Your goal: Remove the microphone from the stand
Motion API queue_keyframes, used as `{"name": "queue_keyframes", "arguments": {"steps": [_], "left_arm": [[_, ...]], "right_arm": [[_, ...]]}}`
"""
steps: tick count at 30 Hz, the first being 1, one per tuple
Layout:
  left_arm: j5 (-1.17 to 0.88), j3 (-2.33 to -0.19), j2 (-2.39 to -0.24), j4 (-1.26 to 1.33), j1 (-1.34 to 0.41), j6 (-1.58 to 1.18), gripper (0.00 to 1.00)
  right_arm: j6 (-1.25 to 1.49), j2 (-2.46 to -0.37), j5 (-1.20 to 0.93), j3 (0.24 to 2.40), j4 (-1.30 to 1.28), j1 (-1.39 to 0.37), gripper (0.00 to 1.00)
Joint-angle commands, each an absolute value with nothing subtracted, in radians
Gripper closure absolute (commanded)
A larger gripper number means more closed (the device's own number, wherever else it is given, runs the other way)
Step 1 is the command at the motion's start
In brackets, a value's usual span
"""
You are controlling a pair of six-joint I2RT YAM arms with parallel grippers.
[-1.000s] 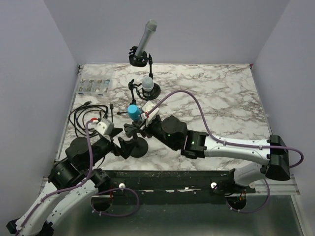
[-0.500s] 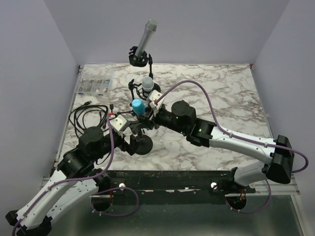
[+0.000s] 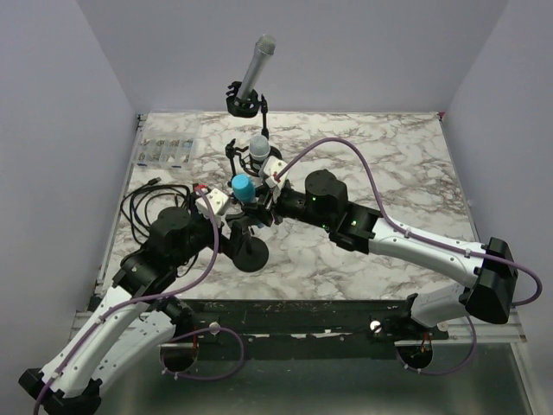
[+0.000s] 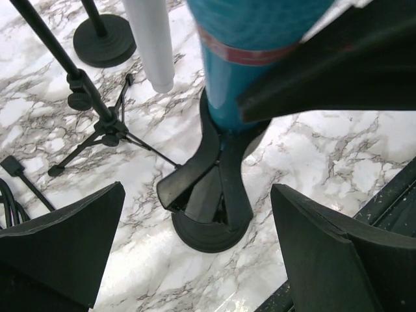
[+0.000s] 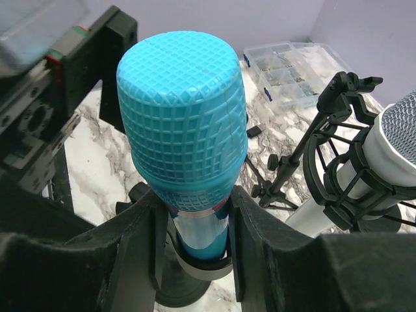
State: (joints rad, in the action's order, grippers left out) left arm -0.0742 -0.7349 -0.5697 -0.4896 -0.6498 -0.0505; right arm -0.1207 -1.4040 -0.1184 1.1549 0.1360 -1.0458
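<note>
Marble-veined table (image 3: 389,156), lilac walls (image 3: 346,52), right gripper (image 5: 195,224) clasping blue microphone (image 5: 182,123), left gripper (image 4: 201,260) spread wide by stand (image 4: 214,175)

Marbled worktop (image 3: 389,173) | blue microphone (image 3: 242,187) upright in black stand (image 3: 251,257) | right pincer (image 3: 252,204) against its body | left pincer (image 3: 233,233) beside stand stem | grey microphone (image 3: 256,67) behind.
</note>
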Motion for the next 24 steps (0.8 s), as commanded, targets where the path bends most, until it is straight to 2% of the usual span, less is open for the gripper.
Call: {"name": "queue_keyframes", "arguments": {"steps": [1,7,8,9,11,12,13,20,24], "left_arm": [[-0.214,-0.763,-0.633,-0.448,-0.564,-0.039,0.03],[-0.305,-0.766,-0.666,-0.445,-0.537,-0.038,0.23],[-0.313,-0.764,-0.666,-0.445,-0.537,-0.036,0.29],[-0.321,-0.764,-0.666,-0.449,-0.537,-0.033,0.39],[-0.331,-0.767,-0.668,-0.458,-0.536,-0.024,0.70],[-0.328,-0.768,-0.668,-0.463,-0.537,-0.022,0.90],[-0.311,-0.768,-0.669,-0.467,-0.536,-0.021,1.00],[-0.287,-0.747,-0.650,-0.458,-0.537,-0.020,1.00],[-0.283,-0.754,-0.670,-0.466,-0.538,-0.019,1.00]], "right_arm": [[-0.115,-1.411,-0.173,1.166,0.072,-1.045,0.99],[-0.093,-1.406,-0.167,1.157,0.093,-1.045,0.99],[-0.086,-1.408,-0.168,1.157,0.102,-1.045,0.99],[-0.078,-1.408,-0.168,1.154,0.110,-1.045,0.99],[-0.062,-1.412,-0.156,1.149,0.130,-1.046,0.99],[-0.054,-1.414,-0.145,1.146,0.141,-1.046,0.99],[-0.047,-1.414,-0.133,1.141,0.153,-1.045,0.99],[0.035,-1.385,-0.043,1.100,0.264,-1.045,0.99],[0.059,-1.388,-0.014,1.149,0.276,-1.045,0.99]]}}
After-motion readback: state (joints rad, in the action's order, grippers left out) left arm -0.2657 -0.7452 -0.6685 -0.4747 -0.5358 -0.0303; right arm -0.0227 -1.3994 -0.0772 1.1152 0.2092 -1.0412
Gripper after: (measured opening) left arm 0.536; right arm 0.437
